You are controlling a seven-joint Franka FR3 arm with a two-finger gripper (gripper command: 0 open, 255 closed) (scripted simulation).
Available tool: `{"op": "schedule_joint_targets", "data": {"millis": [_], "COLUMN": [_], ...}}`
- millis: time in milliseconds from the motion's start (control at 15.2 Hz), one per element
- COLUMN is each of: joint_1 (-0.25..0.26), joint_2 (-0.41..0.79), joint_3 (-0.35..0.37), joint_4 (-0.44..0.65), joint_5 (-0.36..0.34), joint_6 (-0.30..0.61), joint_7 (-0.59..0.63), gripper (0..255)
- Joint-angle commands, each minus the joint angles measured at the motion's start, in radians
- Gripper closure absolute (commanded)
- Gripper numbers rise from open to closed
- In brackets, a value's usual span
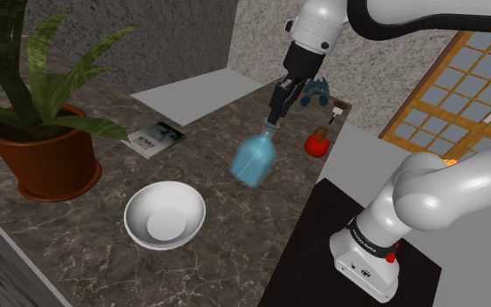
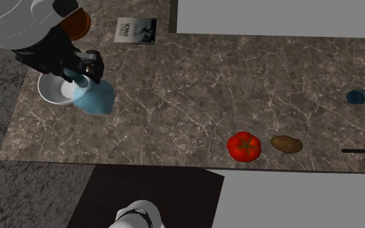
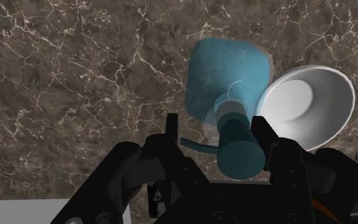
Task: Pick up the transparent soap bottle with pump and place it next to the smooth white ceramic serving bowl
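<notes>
- The white arm (image 1: 339,22) reaches down from the upper right of the shoulder view, and its black tool (image 1: 273,125) sits near the middle of the frame.
- The tool's two fingers are clamped on the pump neck of the soap bottle (image 1: 254,159), one on each side; the wrist view shows this clearly.
- The bottle is see-through pale blue with a darker teal pump. It hangs tilted below the tool, base pointing towards the lower left of the shoulder view.
- It appears to be lifted off the dark marbled tabletop (image 1: 235,235), though the gap beneath its base is hard to judge.
- A smooth white bowl (image 1: 135,206) stands on the tabletop in the lower left of the shoulder view, near the bottle. In the second exterior view the bottle overlaps the bowl's edge at the upper left of the frame.
- A potted plant (image 1: 47,161) in a terracotta pot stands at the left edge of the shoulder view.
- A booklet (image 1: 156,138) lies flat between the plant and the bottle.
- A red tomato (image 2: 244,146) and a brown potato (image 2: 286,144) lie side by side right of centre in the second exterior view, well apart from the bowl.
</notes>
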Motion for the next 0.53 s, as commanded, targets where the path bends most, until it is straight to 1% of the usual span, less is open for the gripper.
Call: {"op": "schedule_joint_targets", "data": {"millis": [0, 462], "joint_1": [0.001, 0.005], "joint_2": [-0.001, 0.009], "joint_3": [0.002, 0.015], "joint_4": [-0.026, -0.113], "joint_5": [0.003, 0.014], "joint_6": [0.027, 0.123], "joint_7": [-0.003, -0.009], "gripper": [255, 255]}}
